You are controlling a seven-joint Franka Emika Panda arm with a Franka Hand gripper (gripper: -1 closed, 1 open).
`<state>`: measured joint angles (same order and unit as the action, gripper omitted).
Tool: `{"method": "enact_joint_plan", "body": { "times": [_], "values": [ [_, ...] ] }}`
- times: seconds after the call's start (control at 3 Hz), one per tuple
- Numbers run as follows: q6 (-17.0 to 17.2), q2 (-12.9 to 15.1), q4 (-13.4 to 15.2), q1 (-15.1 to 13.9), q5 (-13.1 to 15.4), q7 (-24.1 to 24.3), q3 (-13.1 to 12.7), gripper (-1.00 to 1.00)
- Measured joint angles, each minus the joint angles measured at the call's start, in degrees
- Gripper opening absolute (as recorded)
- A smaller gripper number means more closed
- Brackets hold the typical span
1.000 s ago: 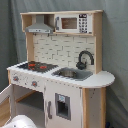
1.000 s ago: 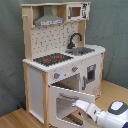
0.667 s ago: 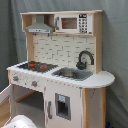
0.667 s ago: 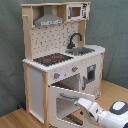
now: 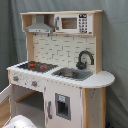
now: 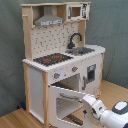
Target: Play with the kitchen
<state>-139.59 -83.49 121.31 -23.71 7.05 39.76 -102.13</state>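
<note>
The kitchen is a tall white and light-wood toy with a black-and-red hob. It also has a grey sink, a black faucet and a grey hood. Its windowed oven door stands swung open. My gripper is at the door's outer edge in the second exterior view, on the white arm. In the first exterior view only a white part of the arm shows at the bottom left.
A toy microwave sits on the top shelf beside the hood. A grey curtain hangs behind the kitchen. The floor is light wood. A cupboard door with a small window is shut under the sink.
The arm has shifted slightly beside the open oven door. The door and the kitchen stand as before.
</note>
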Motion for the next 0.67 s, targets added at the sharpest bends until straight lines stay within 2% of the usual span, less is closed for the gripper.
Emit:
{"method": "enact_joint_plan", "body": {
  "times": [0.33,0.67],
  "values": [
    [1.28,0.01,2.85,0.86,-0.76,4.73,-0.67,1.00],
    [2.03,0.01,7.73,3.25,-2.28,6.27,-0.67,1.00]
  ]
}}
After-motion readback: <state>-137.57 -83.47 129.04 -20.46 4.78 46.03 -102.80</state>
